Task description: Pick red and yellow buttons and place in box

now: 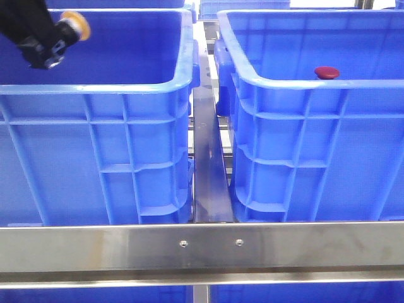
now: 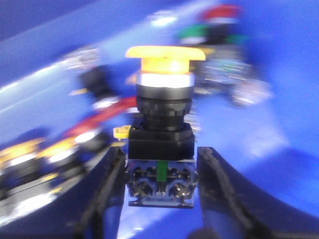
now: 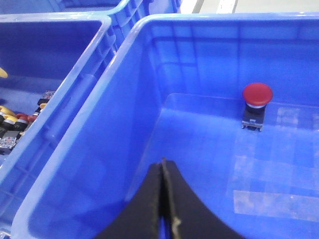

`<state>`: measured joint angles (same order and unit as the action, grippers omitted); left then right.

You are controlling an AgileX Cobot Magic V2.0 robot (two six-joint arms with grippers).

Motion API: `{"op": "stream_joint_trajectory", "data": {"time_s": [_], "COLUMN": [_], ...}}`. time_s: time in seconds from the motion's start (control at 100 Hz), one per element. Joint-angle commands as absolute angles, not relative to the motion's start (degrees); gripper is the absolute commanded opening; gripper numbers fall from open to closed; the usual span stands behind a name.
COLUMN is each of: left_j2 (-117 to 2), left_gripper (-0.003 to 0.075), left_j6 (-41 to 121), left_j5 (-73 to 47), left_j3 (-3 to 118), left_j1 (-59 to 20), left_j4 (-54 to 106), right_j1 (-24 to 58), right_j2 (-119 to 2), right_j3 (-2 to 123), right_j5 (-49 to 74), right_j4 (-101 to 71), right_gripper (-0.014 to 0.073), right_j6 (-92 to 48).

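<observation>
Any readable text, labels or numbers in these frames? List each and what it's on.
None readable.
Yellow button held in the left gripper: no legible marking; view blurred.
Red button in the right crate: cap plain.
Left crate: walls bare.
Steel rail: screws only.

We saw two crates side by side: one button (image 1: 327,72) in the right crate (image 1: 303,85), another (image 1: 77,24) above the left crate (image 1: 126,88).
</observation>
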<state>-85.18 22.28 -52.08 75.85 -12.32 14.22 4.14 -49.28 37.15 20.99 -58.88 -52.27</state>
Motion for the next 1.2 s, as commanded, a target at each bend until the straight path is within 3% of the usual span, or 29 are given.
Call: {"op": "stream_joint_trajectory", "data": {"time_s": [0.0,0.34,0.44,0.51,0.7,0.77,1.03,1.19], "left_j2": [-82.1,-81.3,-81.3,-81.3,-81.3,-81.3,-81.3,-81.3], "left_gripper": [0.0085,0.0085,0.0085,0.0085,0.0085,0.0085,0.0085,0.0085], "left_j6": [29.1,51.4,54.3,54.9,55.2,55.2,55.2,55.2], "left_j5": [-51.9,-61.3,-64.2,-65.1,-65.0,-64.9,-64.8,-64.8], "left_j3": [77.6,77.6,77.6,77.6,77.6,77.6,77.6,77.6], "left_j1": [-12.2,-12.2,-12.2,-13.0,-16.7,-17.7,-19.0,-19.0], "left_j4": [21.9,47.3,51.2,52.4,52.3,52.2,52.1,52.1], "right_j1": [4.1,4.1,4.1,4.1,4.1,4.2,4.6,9.3], "right_j2": [-48.7,-53.1,-57.0,-59.6,-65.9,-67.8,-72.1,-73.9], "right_j3": [38.7,45.7,49.6,52.0,56.4,57.2,57.7,57.7], "right_j5": [20.5,34.3,40.0,44.1,51.6,53.5,58.0,55.0], "right_j4": [-61.1,-61.4,-62.3,-64.4,-73.4,-77.3,-90.1,-91.6], "right_gripper": [-0.0067,-0.0061,0.0001,0.0101,0.0555,0.0667,0.0643,0.0643], "right_j6": [-52.7,-52.7,-52.7,-52.7,-52.7,-52.7,-52.7,-52.7]}}
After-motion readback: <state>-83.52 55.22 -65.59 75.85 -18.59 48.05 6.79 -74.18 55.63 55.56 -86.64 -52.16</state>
